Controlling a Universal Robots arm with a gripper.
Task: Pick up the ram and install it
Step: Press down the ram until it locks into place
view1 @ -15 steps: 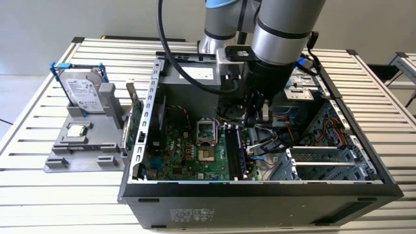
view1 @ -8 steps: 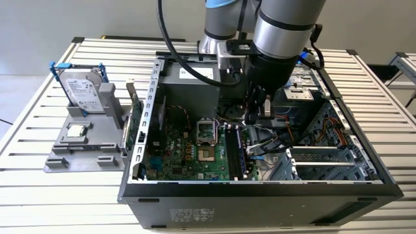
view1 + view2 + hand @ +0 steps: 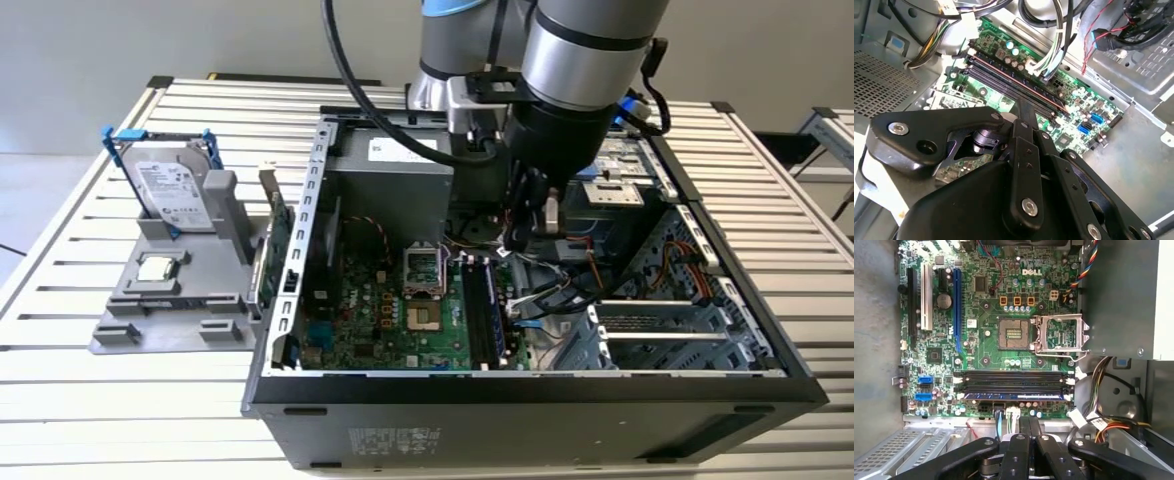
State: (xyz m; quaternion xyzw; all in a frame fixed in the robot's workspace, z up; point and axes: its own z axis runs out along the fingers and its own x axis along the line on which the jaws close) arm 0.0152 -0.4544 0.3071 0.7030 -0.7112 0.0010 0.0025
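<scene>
Slatted metal counter (image 3: 80, 190) is carrying an open case (image 3: 534, 385). Inside, the hand (image 3: 1024, 426) is hanging just above the ram (image 3: 1011, 395), fingers pressed together and empty. Ram is sitting in the slot nearest the hand, long axis along the slots (image 3: 1014, 380).

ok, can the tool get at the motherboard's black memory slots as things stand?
Probably yes. The tool sits right above the black slots, and the cable bundle lies off to one side, with nothing crossing the slots.
</scene>
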